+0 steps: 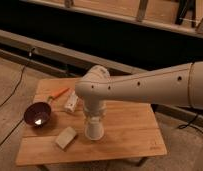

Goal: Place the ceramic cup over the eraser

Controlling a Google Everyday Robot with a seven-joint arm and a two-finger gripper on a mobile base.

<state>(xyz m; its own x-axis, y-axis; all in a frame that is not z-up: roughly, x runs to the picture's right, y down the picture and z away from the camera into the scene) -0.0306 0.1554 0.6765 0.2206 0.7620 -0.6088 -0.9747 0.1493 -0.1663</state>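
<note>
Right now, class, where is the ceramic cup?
Near the table's front centre, the ceramic cup hangs upside down under the shut gripper, right of the beige block.

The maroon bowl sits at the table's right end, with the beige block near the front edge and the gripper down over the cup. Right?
Not quite. The camera view shows the maroon bowl at the table's left end. The beige block near the front edge and the gripper down over the ceramic cup are correct.

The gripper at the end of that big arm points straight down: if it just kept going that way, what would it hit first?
The gripper hangs over the wooden table, shut on the ceramic cup. The cup hangs above the tabletop, so it would probably press onto the table first. Whether anything lies under the cup cannot be seen.
</note>
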